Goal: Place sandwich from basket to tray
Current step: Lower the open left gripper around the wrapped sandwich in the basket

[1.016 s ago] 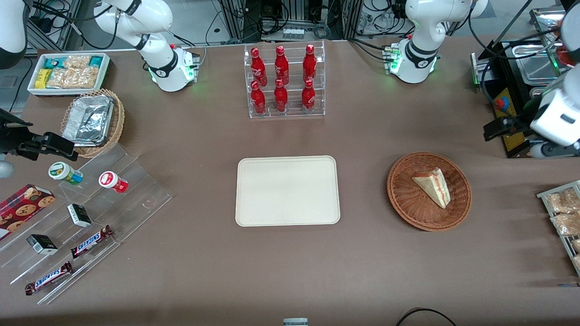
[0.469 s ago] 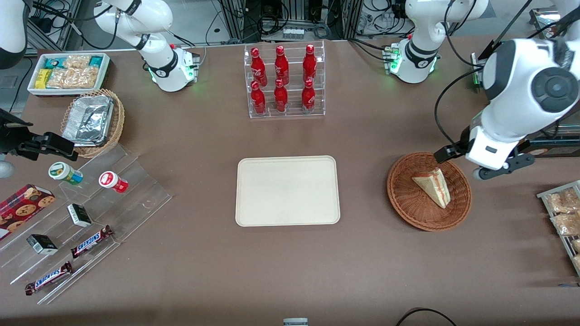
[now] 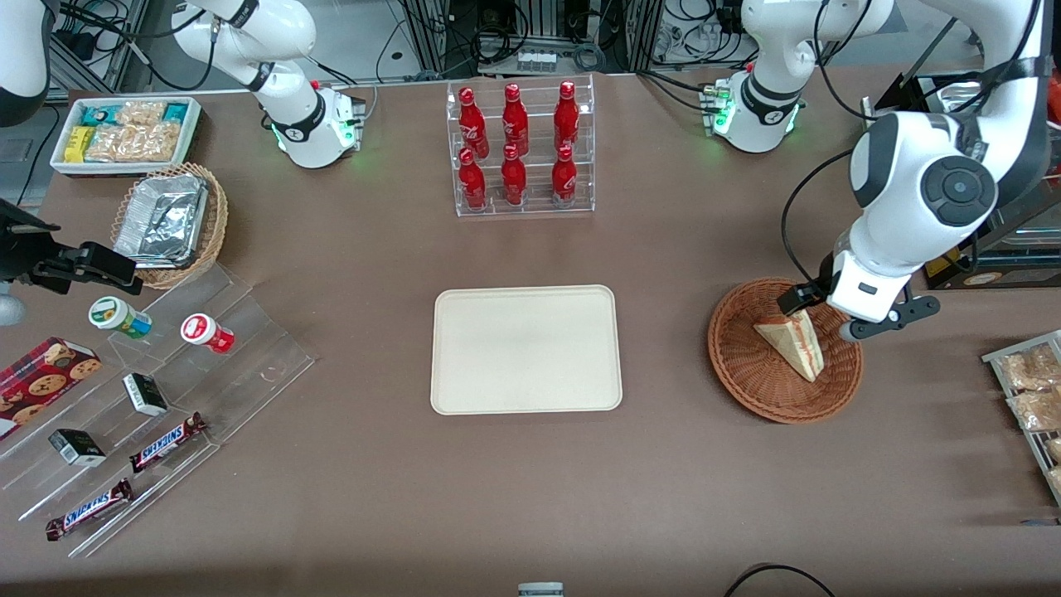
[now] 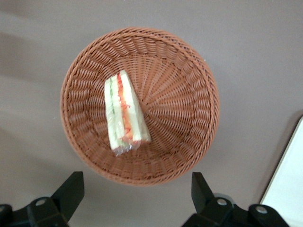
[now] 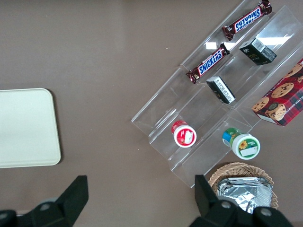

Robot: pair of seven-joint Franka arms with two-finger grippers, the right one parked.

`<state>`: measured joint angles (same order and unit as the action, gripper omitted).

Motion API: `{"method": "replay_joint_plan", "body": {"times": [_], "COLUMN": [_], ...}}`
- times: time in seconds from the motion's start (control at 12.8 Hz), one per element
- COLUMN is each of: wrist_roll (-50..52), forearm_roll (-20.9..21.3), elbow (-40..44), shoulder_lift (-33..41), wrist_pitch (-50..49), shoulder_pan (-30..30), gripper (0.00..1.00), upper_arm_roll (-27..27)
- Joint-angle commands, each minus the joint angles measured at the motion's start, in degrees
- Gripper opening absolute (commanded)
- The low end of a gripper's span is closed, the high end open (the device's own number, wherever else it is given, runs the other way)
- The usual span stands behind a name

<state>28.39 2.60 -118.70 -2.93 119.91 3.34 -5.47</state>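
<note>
Sweeping from the parked arm's end of the table, you first meet the tray (image 3: 525, 349), bare and flat at the middle. Then comes the basket (image 3: 750, 369), toward the working arm's end, with the sandwich (image 3: 793, 342) lying in it. Above the basket hangs your gripper (image 4: 137, 194), fingers spread wide and grasping nothing.

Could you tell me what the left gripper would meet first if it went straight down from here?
Probably the basket rim or weave beside the sandwich; the open gripper looks offset from it, though depth is unclear.
</note>
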Motion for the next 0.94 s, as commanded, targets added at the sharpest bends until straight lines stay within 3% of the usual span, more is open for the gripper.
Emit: {"method": "replay_joint_plan", "body": {"times": [0.0,0.23,0.86], "wrist_roll": [1.67,1.67,6.77], "forearm_roll": [0.92,1.18,1.18], "elbow": [-3.2,-6.88,-7.33], "shoulder_lift": [0.74,0.13,-6.64], "wrist_pitch": [4.0,9.36,15.0], "shoulder_pan": [-0.44,-1.84,-2.2], "gripper": [1.0,1.0,1.0], "upper_arm_roll": [0.11,0.38,0.64]}}
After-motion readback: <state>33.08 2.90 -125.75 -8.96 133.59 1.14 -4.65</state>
